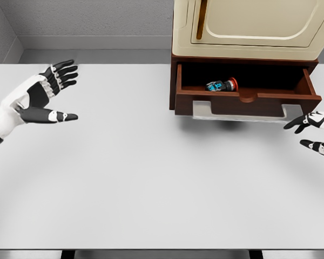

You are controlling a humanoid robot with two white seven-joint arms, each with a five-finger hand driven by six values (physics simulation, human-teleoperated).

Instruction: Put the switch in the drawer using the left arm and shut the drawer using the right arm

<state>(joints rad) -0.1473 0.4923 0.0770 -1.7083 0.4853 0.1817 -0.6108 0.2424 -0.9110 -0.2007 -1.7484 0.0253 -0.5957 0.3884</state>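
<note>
The brown wooden drawer (248, 100) stands pulled open under a cream cabinet at the upper right of the head view. Inside it lies the switch (222, 84), a small black and blue piece with a red cap, in the left part of the drawer. My left hand (53, 94) hovers over the table at the far left, fingers spread and empty, well away from the drawer. My right hand (313, 132) shows at the right edge, just below and in front of the drawer's right front corner, fingers relaxed and holding nothing.
The cream cabinet (254, 24) sits on top of the drawer unit against the grey back wall. The white table (151, 183) spans the view, its front edge near the bottom of the picture.
</note>
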